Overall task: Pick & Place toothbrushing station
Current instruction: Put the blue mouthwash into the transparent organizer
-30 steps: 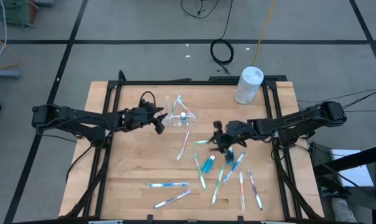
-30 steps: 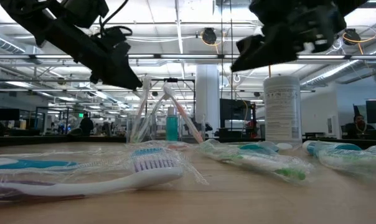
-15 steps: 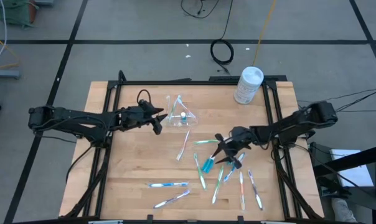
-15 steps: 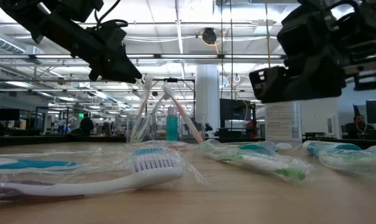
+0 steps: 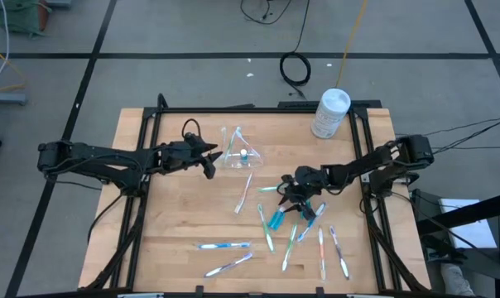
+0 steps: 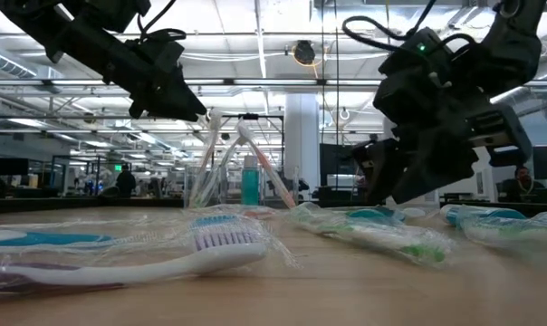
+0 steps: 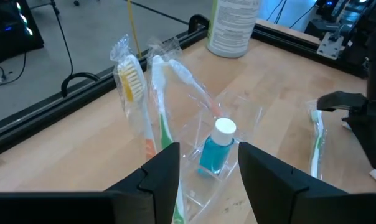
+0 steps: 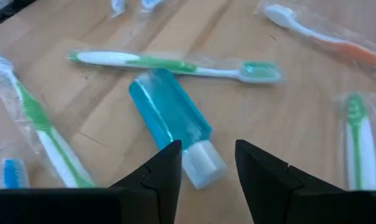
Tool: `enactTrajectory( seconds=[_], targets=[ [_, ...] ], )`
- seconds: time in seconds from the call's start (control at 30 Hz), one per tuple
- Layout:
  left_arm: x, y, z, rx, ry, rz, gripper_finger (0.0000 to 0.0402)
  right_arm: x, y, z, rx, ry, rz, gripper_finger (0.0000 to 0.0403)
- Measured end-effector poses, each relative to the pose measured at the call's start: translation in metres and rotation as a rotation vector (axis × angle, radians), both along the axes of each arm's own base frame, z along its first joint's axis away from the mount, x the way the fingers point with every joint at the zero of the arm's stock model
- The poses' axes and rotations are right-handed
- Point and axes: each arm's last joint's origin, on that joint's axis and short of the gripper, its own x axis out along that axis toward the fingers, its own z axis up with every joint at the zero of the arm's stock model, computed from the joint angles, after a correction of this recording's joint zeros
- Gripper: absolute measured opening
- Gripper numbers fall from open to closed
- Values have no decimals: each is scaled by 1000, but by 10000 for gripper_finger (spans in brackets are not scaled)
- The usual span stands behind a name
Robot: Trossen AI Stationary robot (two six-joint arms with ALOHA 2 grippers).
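The clear cup [image 5: 241,155] stands near the middle of the tabletop's [image 5: 175,223] far half, holding three wrapped toothbrushes [image 7: 133,93] and a small blue mouthwash bottle [image 7: 214,149] with a white cap; the left hand [image 5: 210,162] hangs just beside the cup on its left-edge side, its fingers [image 7: 160,177] apart and holding nothing. A white canister [image 5: 330,113] stands at the far right corner, well apart from the cup. The right hand [image 5: 293,197] is low over the middle of the tabletop's right half, its fingers [image 8: 163,171] spread and empty, poised just above a loose blue mouthwash bottle [image 8: 171,124] that lies flat on the wood; a green-handled toothbrush [image 8: 175,64] lies just beside that bottle. More wrapped toothbrushes [image 5: 223,246] are scattered toward the near edge and the near right corner, some overlapping.
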Motion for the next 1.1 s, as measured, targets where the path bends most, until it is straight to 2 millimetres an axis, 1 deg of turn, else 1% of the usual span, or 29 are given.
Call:
enactTrajectory(
  seconds=[0.1,0.4,0.5,0.63,0.73,0.83,0.93,1.1],
  targets=[
    [0,0,0,0,-1,0,170,-2,-2,-2,0,30,-7,141],
    [0,0,0,-1,-1,1,170,0,-1,0,10,7,-10,141],
    [0,0,0,-1,-1,1,170,2,0,-4,27,4,3,141],
    [0,0,0,-1,0,1,170,4,2,-12,78,14,68,141],
    [0,0,0,-1,2,0,170,2,2,-19,71,48,66,141],
    [0,0,-1,-2,6,0,170,3,1,-20,70,43,61,140],
    [0,0,-1,-2,5,1,170,3,1,-20,73,45,60,129],
    [0,0,0,-1,5,0,170,4,1,-20,73,39,60,99]
  ],
)
